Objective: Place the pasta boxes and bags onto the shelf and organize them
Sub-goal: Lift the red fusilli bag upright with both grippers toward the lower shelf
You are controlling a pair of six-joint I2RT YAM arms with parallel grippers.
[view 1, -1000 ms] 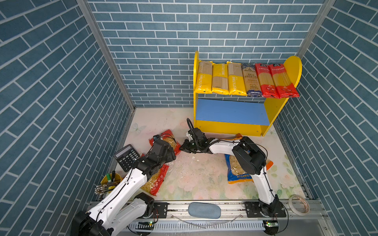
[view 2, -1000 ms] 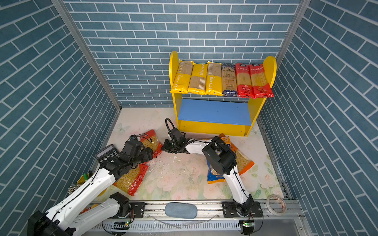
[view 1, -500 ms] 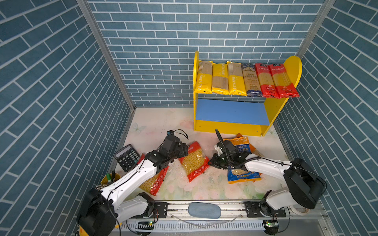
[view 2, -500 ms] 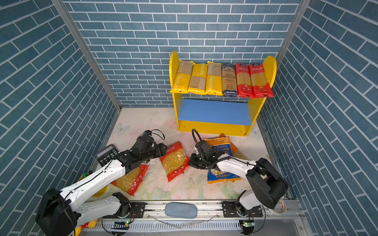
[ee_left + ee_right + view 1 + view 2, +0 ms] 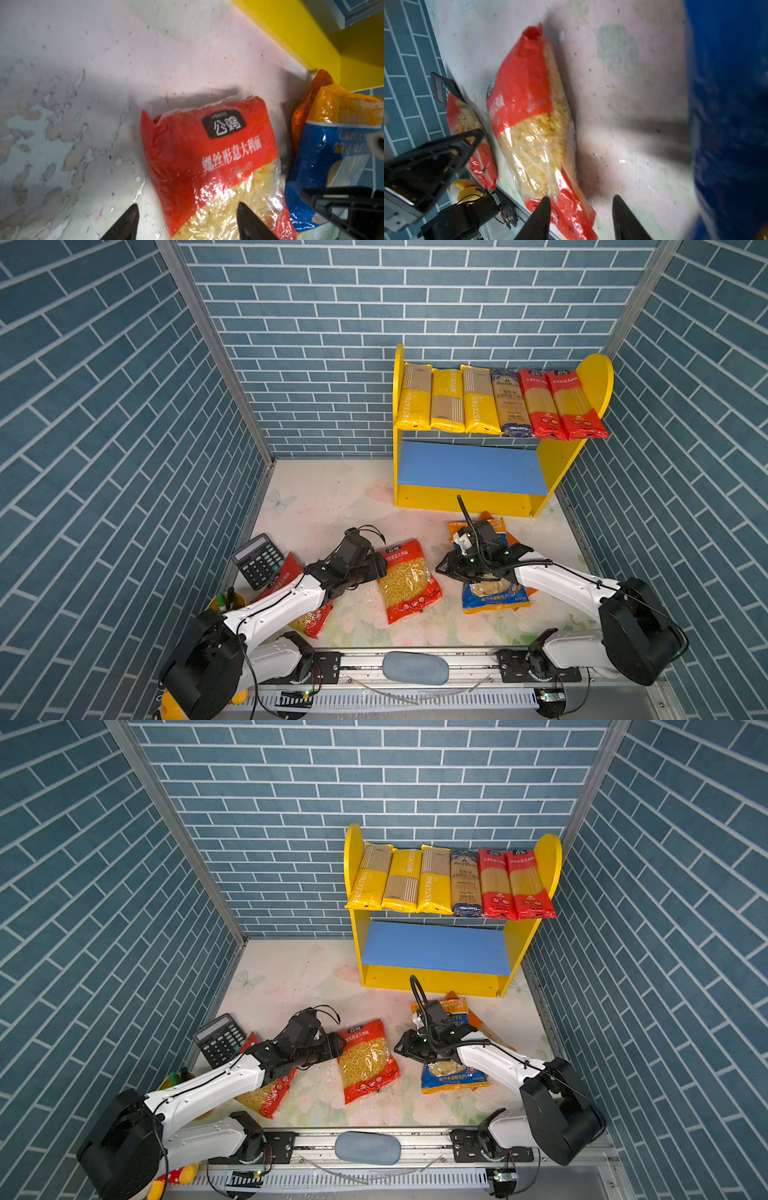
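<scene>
Found the left gripper (image 5: 187, 209) with jaws apart and clamped on nothing, straddling a long edge of the red fusilli bag (image 5: 207, 155): one fingertip over the film, the other over bare floor. Found the right gripper (image 5: 581, 198) likewise spread and empty, the hand above a blue bag, its tips pointing toward the red one. Saw the bag lying flat between the two grippers in both top views.

Judged the step in hand as picking this bag up for the shelf. Reckoned the next move called for lowering both pairs of jaws to the bag's edges and closing both.

Noted a blue ORECCHIETTE bag (image 5: 494, 597) behind the right jaws, under that arm, lying on an orange bag (image 5: 305, 104). Noted a second red bag (image 5: 311, 618) behind the left jaws, under that arm.

Well beyond both grippers, saw the shelf (image 5: 594, 377): lower blue board (image 5: 469, 466) bare, upper board carrying six long packs side by side, namely three PASTATIME packs (image 5: 446, 402), a blue spaghetti bag (image 5: 509, 406) and two red spaghetti bags (image 5: 557, 406). Counted four wide bags on the floor, none shelved.
</scene>
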